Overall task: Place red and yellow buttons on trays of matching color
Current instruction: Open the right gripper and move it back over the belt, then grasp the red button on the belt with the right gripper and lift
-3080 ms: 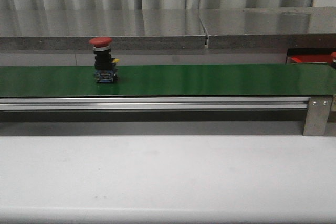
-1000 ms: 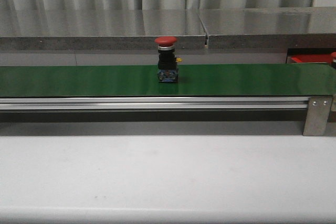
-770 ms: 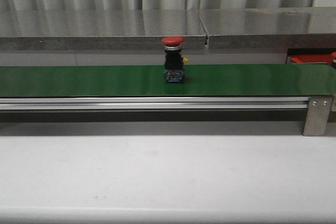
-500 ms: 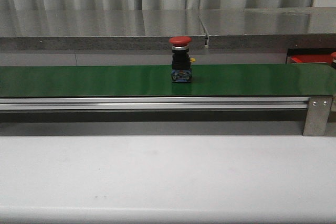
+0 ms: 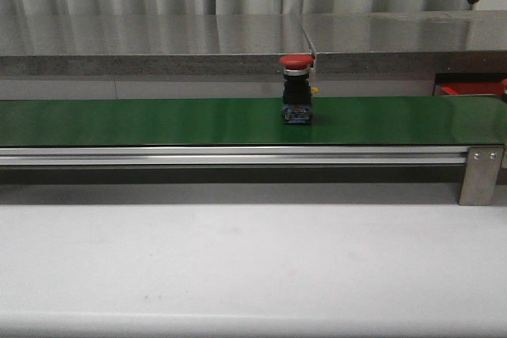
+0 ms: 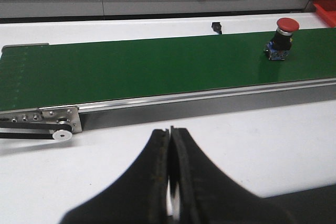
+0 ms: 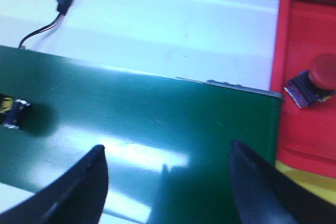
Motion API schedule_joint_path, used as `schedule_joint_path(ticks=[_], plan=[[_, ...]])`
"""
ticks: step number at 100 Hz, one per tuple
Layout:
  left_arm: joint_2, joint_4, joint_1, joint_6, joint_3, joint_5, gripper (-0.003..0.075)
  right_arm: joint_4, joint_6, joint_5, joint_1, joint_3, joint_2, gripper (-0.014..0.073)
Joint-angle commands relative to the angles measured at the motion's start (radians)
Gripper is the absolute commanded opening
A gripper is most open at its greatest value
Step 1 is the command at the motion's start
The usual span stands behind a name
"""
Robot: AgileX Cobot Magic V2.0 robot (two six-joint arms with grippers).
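A red button [image 5: 297,89] with a black body stands upright on the green belt [image 5: 158,120], right of its middle; the left wrist view shows this red button [image 6: 282,39] far off. The red tray [image 5: 467,89] lies past the belt's right end. In the right wrist view the red tray [image 7: 302,35] holds another red button [image 7: 315,82] on its side, with a yellow strip [image 7: 310,179] beside the tray. My right gripper [image 7: 167,148] hangs open over the belt's right end, nothing between its fingers. My left gripper [image 6: 170,129] is shut and empty over the white table.
The conveyor's metal rail [image 5: 238,156] and end bracket [image 5: 479,173] run along the belt's near side. A grey ledge [image 5: 158,45] stands behind it. A small black plug with a cable [image 7: 62,1] lies on the white surface beyond the belt. White tabletop [image 5: 253,267] fills the front.
The red button has ridden the belt steadily to the right, from the left part to right of centre. A dark part of the right arm now shows at the top right corner.
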Motion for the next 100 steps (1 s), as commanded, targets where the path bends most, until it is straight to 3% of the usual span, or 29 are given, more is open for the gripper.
schedule_joint_path(ticks=[1,26,46,75,100], plan=[[0.007,-0.014,-0.007,-0.004,-0.022,-0.083,-0.0020,0.000,-0.011,0.025,0.034,-0.090,-0.016,0.0457],[0.007,-0.014,-0.007,-0.004,-0.022,-0.083,-0.0020,-0.003,-0.018,0.140,0.123,-0.215,0.086,0.0466],[0.007,-0.014,-0.007,-0.004,-0.022,-0.083,-0.0020,-0.003,-0.027,0.182,0.178,-0.273,0.167,0.0598],[0.007,-0.014,-0.007,-0.004,-0.022,-0.083,-0.0020,-0.005,-0.111,0.207,0.240,-0.287,0.243,0.0597],[0.007,-0.014,-0.007,-0.004,-0.022,-0.083,-0.0020,0.008,-0.153,0.131,0.255,-0.287,0.308,0.0592]])
